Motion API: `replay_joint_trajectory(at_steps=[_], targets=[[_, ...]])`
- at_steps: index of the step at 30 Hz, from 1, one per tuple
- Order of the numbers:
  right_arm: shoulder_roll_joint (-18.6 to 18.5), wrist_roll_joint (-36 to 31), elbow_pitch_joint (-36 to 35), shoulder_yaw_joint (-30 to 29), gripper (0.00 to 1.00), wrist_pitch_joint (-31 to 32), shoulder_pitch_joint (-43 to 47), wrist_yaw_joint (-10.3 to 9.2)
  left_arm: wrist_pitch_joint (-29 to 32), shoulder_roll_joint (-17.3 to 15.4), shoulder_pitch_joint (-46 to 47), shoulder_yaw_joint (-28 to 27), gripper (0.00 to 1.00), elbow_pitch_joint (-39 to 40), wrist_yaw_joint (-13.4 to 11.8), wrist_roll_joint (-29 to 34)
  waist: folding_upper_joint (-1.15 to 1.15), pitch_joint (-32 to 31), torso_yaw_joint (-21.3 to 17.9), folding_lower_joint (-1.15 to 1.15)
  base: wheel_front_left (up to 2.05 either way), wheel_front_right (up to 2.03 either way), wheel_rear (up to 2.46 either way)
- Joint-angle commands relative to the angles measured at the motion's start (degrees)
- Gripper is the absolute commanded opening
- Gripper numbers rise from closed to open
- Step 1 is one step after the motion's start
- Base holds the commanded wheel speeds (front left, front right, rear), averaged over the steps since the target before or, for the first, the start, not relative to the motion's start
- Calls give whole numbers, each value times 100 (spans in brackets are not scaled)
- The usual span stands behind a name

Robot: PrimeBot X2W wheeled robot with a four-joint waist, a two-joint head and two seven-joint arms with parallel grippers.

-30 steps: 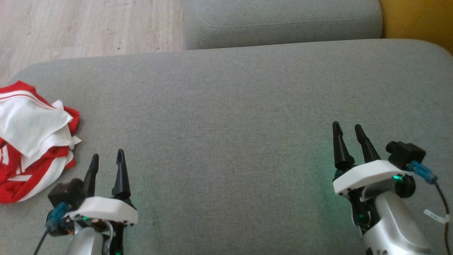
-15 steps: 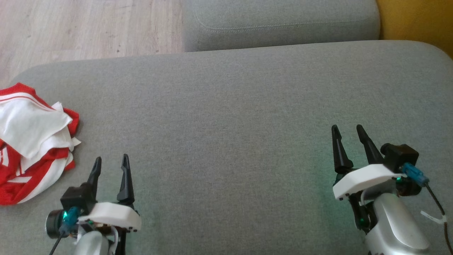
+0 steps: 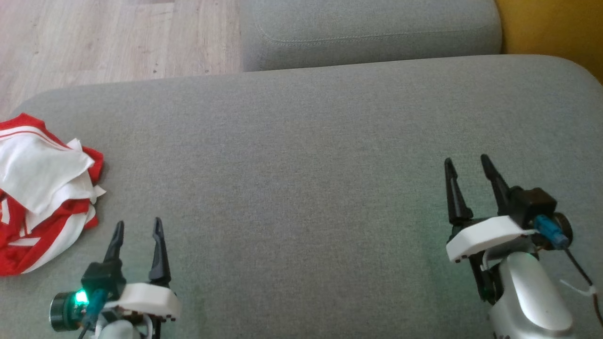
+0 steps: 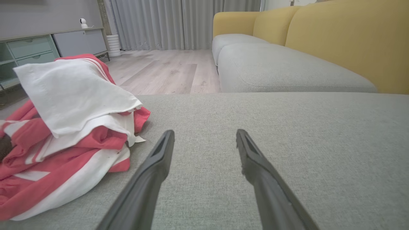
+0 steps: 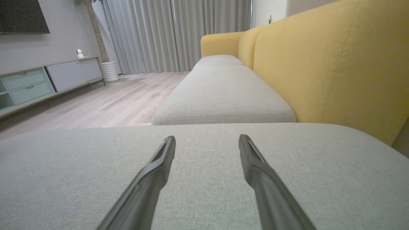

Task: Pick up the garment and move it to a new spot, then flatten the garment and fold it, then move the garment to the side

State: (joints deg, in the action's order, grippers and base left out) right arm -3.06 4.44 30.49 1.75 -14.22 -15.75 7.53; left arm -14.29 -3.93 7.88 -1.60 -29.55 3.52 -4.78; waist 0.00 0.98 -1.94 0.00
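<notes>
1. A crumpled red and white garment lies in a heap at the left edge of a wide grey sofa cushion.
2. The left gripper is near the cushion's near-left corner, just right of the garment and not touching it. Its fingers are spread apart with nothing between them.
3. The right gripper is toward the cushion's right edge, well apart from the garment, its fingers also spread and empty.
4. Beyond the far edge are a second grey cushion, pale wood floor and a yellow backrest.
</notes>
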Motion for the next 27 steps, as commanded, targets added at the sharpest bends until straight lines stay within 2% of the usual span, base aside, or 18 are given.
replay_joint_trajectory(at_steps=[1,10,14,17,27], targets=[[16,-10,-238,99,100,-78,-83,-4,-71,-40,178,-248,100,198,-42,23,0,1,5,0,0,0,0],[17,60,-258,63,100,-78,25,-4,-71,10,174,-368,100,167,-1,76,0,2,43,0,0,0,0],[17,69,-215,109,100,-78,44,-4,-71,37,166,-392,100,155,19,75,0,31,236,0,0,0,0],[18,74,-171,153,100,-78,83,-4,-71,60,139,-368,100,123,37,66,0,53,575,0,0,0,0],[18,382,-42,588,100,-78,117,-4,-71,93,-142,-358,100,150,81,33,0,29,2077,0,0,0,0]])
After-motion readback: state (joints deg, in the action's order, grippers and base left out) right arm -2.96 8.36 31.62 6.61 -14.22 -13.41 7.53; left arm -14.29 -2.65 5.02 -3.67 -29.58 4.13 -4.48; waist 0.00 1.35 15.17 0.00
